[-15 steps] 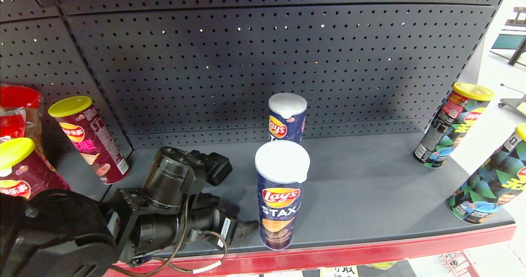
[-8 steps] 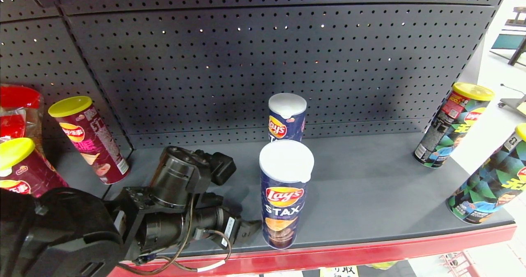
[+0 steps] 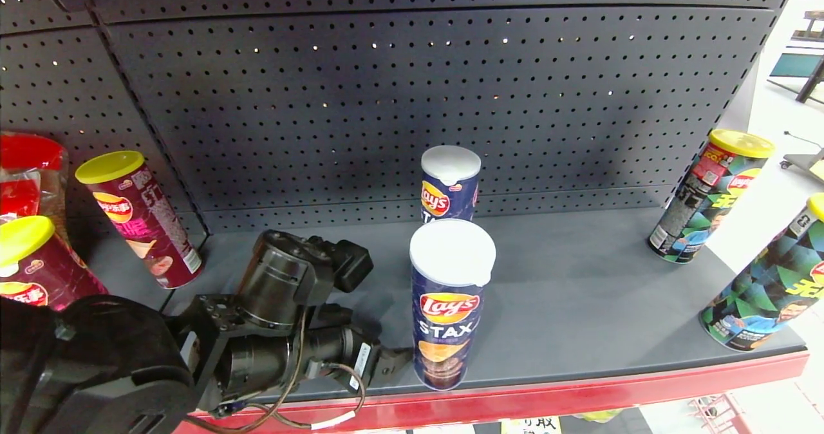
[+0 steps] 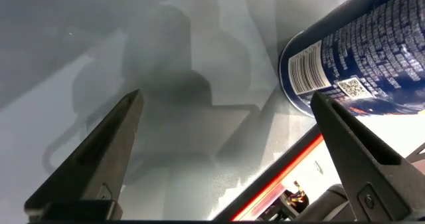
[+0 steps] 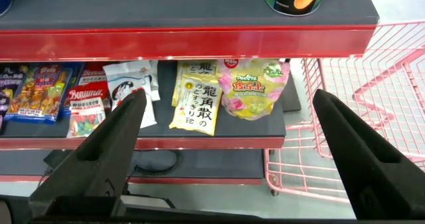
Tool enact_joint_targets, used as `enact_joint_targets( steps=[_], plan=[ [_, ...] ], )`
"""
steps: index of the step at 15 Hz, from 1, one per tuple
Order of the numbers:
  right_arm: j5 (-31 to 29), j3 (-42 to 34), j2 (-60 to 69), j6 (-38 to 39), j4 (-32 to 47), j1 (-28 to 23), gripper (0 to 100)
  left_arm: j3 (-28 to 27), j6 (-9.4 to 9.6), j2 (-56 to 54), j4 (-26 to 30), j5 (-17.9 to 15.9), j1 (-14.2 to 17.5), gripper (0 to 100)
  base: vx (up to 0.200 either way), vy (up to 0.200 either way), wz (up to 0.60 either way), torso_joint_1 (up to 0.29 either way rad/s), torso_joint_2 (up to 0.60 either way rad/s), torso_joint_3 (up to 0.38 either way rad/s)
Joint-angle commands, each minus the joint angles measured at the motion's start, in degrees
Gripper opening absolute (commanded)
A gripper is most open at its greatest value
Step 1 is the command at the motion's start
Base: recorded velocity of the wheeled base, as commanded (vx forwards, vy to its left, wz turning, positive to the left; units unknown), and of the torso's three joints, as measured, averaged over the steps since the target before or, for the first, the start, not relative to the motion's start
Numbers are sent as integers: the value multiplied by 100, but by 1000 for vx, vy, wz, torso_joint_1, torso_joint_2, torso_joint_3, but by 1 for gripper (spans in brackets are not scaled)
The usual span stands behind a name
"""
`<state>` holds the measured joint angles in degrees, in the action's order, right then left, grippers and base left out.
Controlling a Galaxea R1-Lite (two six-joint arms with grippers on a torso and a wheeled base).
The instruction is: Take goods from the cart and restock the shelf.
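Since the earlier frames, the front blue can (image 3: 449,318) is displaced slightly toward the robot's right along the shelf (image 3: 579,292), and the left gripper (image 3: 391,359) is displaced the same way with it. The can is stood upright near the red front lip (image 3: 611,382) of the shelf, with its white lid on.

In the head view, one fingertip of the left gripper is seen at the lower left side of the can, just beside it or touching it; contact cannot be confirmed. In the left wrist view, the left gripper (image 4: 226,94) is shown low over the grey shelf surface with its fingers spread wide, and the front blue can (image 4: 358,58) is located off the tip of one finger, not clamped between the two.

The rear blue can (image 3: 449,186) is stood directly behind the front one, against the pegboard back panel (image 3: 386,99). A maroon can (image 3: 138,218) with a yellow lid is placed to the left, with a second maroon can (image 3: 32,266) nearer the front. Two patterned cans (image 3: 708,196) with yellow lids are placed at the right end.

The right gripper (image 5: 229,94) is held with its fingers spread apart, in front of a lower tier stocked with snack bags (image 5: 198,94), beside the pink wire cart (image 5: 372,127).
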<state>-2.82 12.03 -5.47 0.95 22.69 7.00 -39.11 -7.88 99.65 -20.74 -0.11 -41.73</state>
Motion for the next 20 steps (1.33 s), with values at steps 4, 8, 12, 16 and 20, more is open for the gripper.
enact_joint_targets(
  steps=[4,8,12,16,20],
  plan=[
    [0,1,-15,2,-1,3,100,35,-4,-59,-1,2,-2,100,0,0,0,0,0,0],
    [44,1,-15,-51,-1,3,100,852,-39,-1378,52,108,306,100,0,0,0,0,0,0],
    [246,-8,-15,-121,-10,3,100,879,14,-3645,1828,442,429,100,0,0,0,0,0,0],
    [369,10,-15,-324,-10,3,100,105,506,-6203,5317,1470,429,100,0,0,0,0,0,0],
    [326,528,-305,-288,-1,-489,100,131,260,-8347,7136,2006,2187,100,0,0,0,0,0,0]
  ],
)
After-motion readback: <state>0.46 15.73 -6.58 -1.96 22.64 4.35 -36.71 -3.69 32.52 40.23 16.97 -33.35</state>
